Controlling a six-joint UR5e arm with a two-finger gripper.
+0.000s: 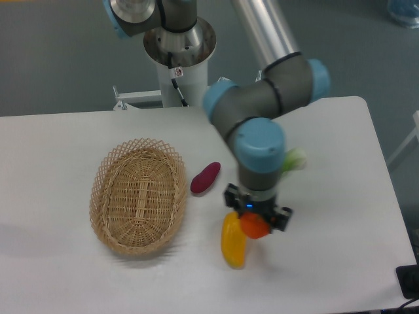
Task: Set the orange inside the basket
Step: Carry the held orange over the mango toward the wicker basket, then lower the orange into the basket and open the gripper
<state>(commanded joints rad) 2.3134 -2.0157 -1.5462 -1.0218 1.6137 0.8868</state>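
Lower centre-right: elongated yellow-orange oblong fruit (233,244) on the white table (52,261). Seen at its upper right, the small round bright-orange fruit (254,226) is held above the table in the black two-finger gripper (256,214). Left: oval tan wicker basket (139,195), nothing inside. Dark-red oblong vegetable (205,178) beside its right rim.

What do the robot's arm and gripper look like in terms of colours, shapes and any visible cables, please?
The arm has a silver metal tube link and dark grey cylindrical joints with light blue round end caps. The gripper is small, black and blocky, with a tiny blue light on it; its fingers are hard to make out. A black cable runs down the white base pedestal.
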